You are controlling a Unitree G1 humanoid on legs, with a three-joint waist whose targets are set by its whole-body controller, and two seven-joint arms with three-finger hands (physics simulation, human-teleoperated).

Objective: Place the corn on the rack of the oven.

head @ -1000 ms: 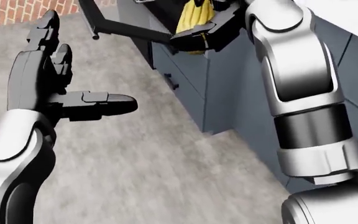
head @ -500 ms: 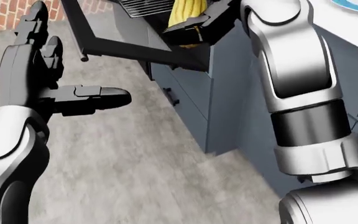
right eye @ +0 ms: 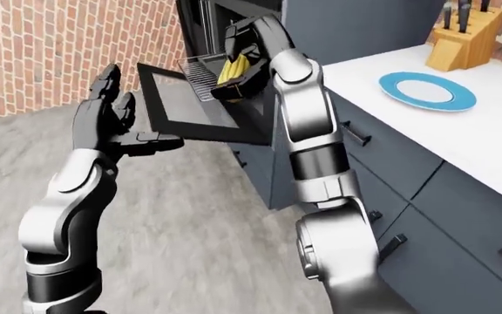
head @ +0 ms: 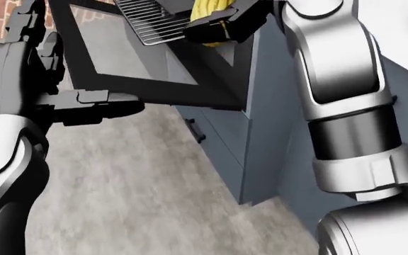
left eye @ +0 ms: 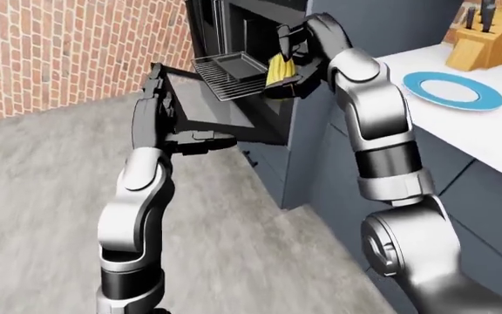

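Corn (left eye: 279, 68), yellow, is gripped in the right hand (left eye: 293, 59) at the rack's (left eye: 230, 74) three o'clock edge, above the open oven door (right eye: 200, 110). Left hand (right eye: 107, 127) hangs empty, fingers spread. Judged step: delivery; next, move the corn over the rack, then release.

The lowered oven door (right eye: 200, 111) juts below the pulled-out rack (left eye: 225, 73), leaving open room above it

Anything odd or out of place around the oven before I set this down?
Nothing stands out. The oven door hangs open, the rack is pulled out level, and the right hand holds the corn at its edge.
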